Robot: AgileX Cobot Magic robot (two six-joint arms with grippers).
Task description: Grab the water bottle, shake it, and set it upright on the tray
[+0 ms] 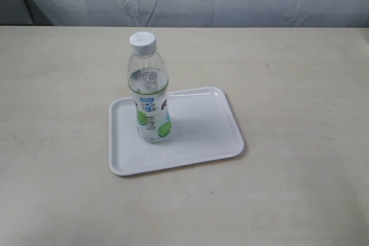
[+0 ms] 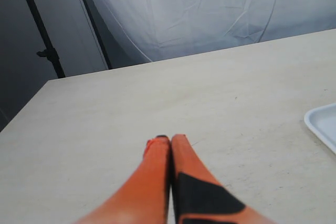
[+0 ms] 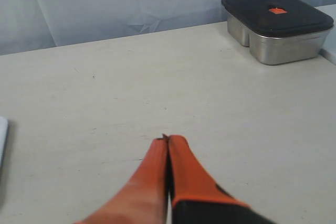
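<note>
Water bottle is standing upright, long axis vertical, on the exterior view's left part of the tray, while the left gripper and right gripper are both sitting pinched together on nothing, well apart from it, left one probably nearer.

Your counter, pale beige, matte, lightly scuffed, white tray lying flat on it near the middle, in your right wrist view a steel box with a dark lid sitting directly on the counter, well apart from the tray.
</note>
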